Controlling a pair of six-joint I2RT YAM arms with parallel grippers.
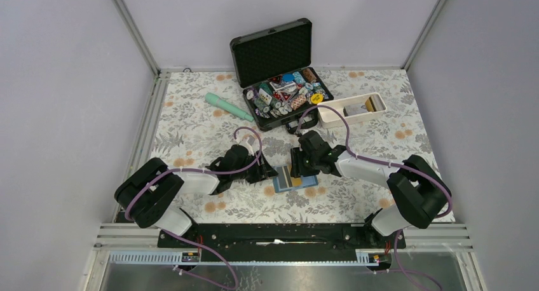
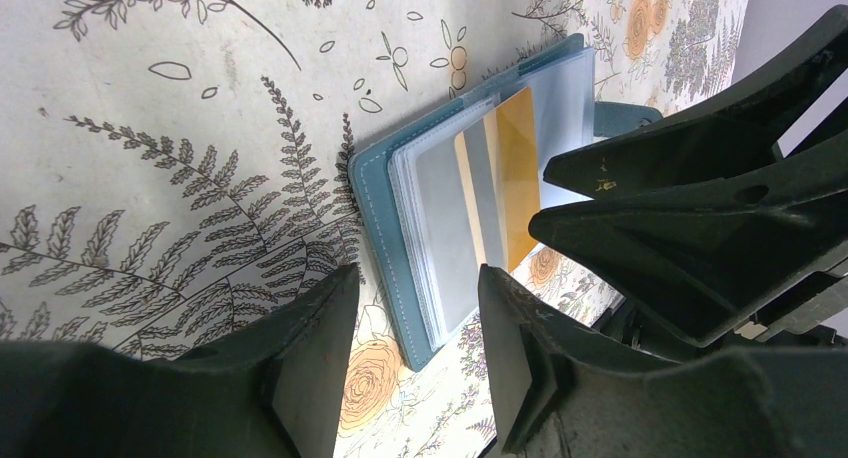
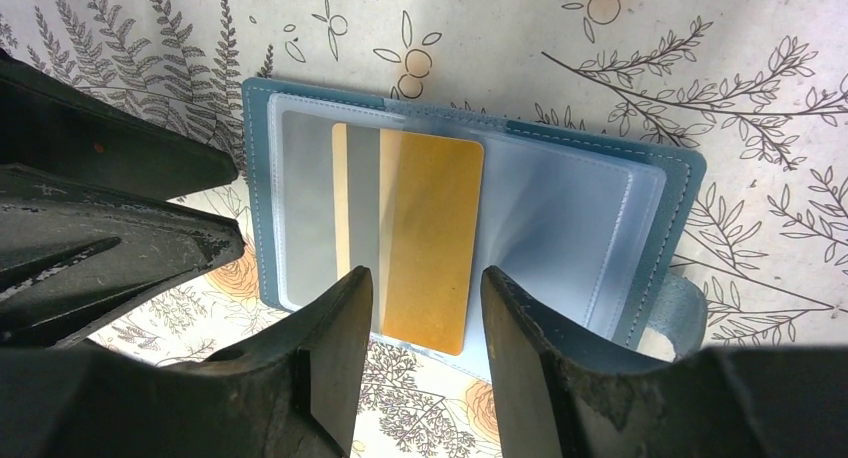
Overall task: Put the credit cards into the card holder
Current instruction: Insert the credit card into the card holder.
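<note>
Left gripper (image 2: 417, 278) and right gripper (image 3: 425, 278) hang with fingers apart, holding nothing, over the open teal card holder (image 3: 258, 158) on the tablecloth (image 3: 500, 38) — an orange-gold credit card (image 3: 430, 238) lies on its clear pockets.

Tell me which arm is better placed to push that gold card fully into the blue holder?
Right, probably. Its tool is open astride the gold card's protruding end, over the open card holder. The left tool sits off at the holder's side edge.
</note>
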